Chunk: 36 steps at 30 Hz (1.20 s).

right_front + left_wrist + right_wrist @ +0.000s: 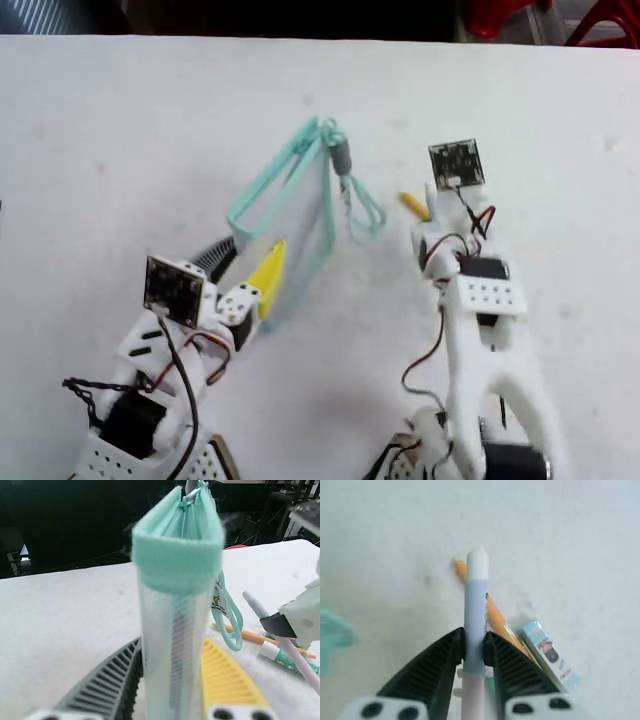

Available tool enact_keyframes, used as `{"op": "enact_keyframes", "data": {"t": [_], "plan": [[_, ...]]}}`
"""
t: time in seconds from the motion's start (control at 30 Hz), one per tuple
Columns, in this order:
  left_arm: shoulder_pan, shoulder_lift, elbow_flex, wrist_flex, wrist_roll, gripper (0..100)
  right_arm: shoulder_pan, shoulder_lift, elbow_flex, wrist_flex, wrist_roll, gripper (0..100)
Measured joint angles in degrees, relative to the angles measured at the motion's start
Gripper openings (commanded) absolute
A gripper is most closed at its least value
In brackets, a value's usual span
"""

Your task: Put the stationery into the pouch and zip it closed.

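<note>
Two right fingers (435, 665) pinching pen (474, 605), pouch (175, 630) between left fingers (107, 680)

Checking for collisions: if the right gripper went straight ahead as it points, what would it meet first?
Probably the orange pencil, just past the held pen's tip; depth is unclear.

One pouch (300, 225), one lilac pen (474, 605), one orange pencil (495, 615), and one small boxed item (547, 655), possibly an eraser.

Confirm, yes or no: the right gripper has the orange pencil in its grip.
No: the right gripper is shut on a pale purple pen, while the orange pencil lies on the table.
</note>
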Motion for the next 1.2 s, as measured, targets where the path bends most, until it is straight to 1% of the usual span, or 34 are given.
{"op": "enact_keyframes", "data": {"t": [0.37, 0.43, 0.57, 0.63, 0.7, 0.83, 0.93, 1.03, 1.13, 1.2], "plan": [[0.0, 0.0, 0.0, 0.26, 0.09, 17, -10.9, -34.37, -1.23, 14.24, -0.09, 1.6], [0.0, -0.53, 0.0, 0.79, 0.09, 17, -13.01, -38.51, -3.78, 17.49, 0.62, 1.6], [0.0, -0.62, 0.0, 0.97, 0.09, 17, -20.48, -43.43, -10.46, 24.44, 5.8, 1.6], [0.09, -0.62, 0.0, 0.97, 0.09, 17, -23.65, -44.66, -13.71, 26.37, 7.21, 1.6], [0.09, -0.62, 0.0, 0.97, 0.09, 17, -25.23, -45.45, -16.35, 26.9, 7.56, 1.6], [0.09, -0.62, 0.0, 0.97, 0.09, 17, -25.49, -46.24, -17.49, 26.9, 6.59, 1.6], [0.09, -0.62, 0.0, 0.97, 0.09, 17, -25.41, -46.68, -14.68, 26.9, 4.57, 1.6], [0.09, -0.62, 0.0, 0.97, 0.09, 17, -21.71, -52.22, -10.02, 26.73, 2.9, 1.6], [0.09, -0.62, 0.0, 0.97, 0.09, 17, -17.58, -59.25, -5.89, 22.68, 1.05, 1.6], [0.09, -0.62, 0.0, 0.97, 0.09, 17, -17.23, -64.35, -4.13, 19.25, 0.53, 1.6]]}}
